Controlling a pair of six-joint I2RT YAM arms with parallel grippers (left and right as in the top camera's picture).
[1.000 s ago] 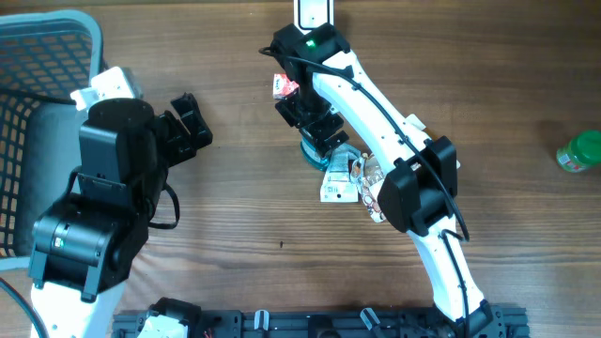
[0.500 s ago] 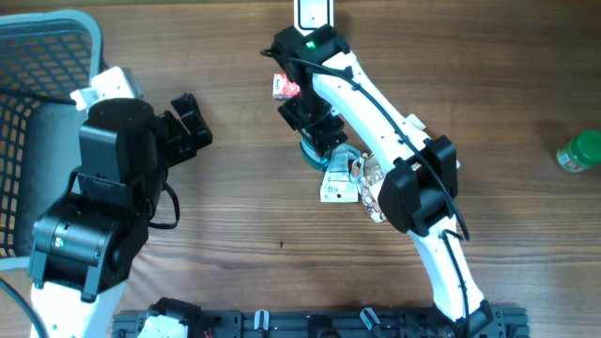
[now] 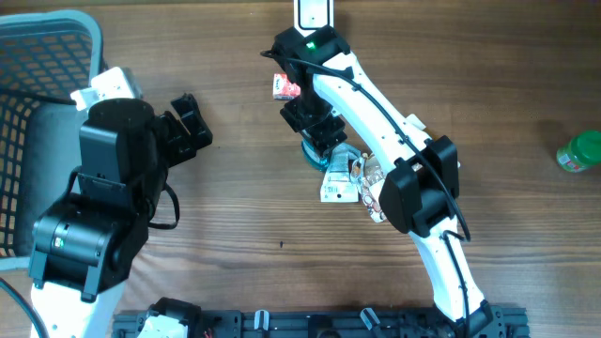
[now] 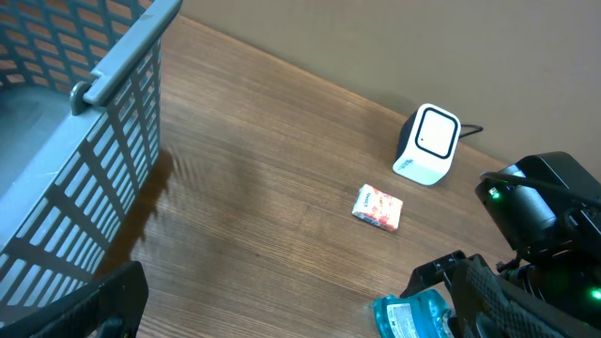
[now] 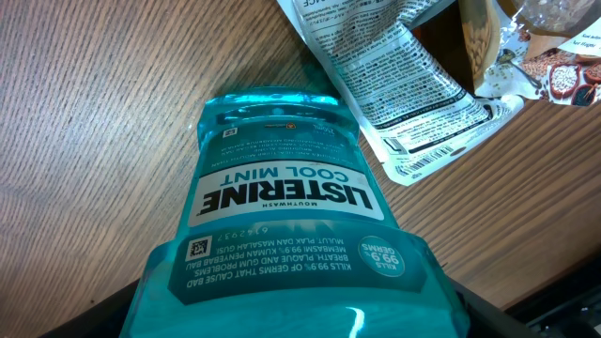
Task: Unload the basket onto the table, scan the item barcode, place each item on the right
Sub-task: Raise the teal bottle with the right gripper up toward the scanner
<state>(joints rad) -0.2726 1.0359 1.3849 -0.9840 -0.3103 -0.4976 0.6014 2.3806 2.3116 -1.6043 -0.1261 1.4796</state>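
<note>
A teal Listerine mouthwash bottle [image 5: 282,216] lies on its side on the wooden table, label up, its barcode not in sight. My right gripper [image 5: 300,324] is open, low over it, one dark finger along each side of the bottle. In the overhead view the bottle [image 3: 311,156] peeks out under that gripper [image 3: 317,139]. The white barcode scanner [image 3: 312,13] stands at the table's far edge, seen also as the scanner [image 4: 427,143] in the left wrist view. My left gripper [image 3: 194,122] hovers open and empty, well left of the bottle [image 4: 413,317].
A small red-and-white packet [image 3: 284,86] lies between scanner and bottle. A heap of printed pouches [image 3: 349,180] touches the bottle's right side. A grey mesh basket [image 3: 47,38] fills the far left corner. A green bottle [image 3: 580,152] rests at the right edge.
My right gripper's fingers have drawn closer in around the mouthwash bottle. The left arm and the bottle have not moved.
</note>
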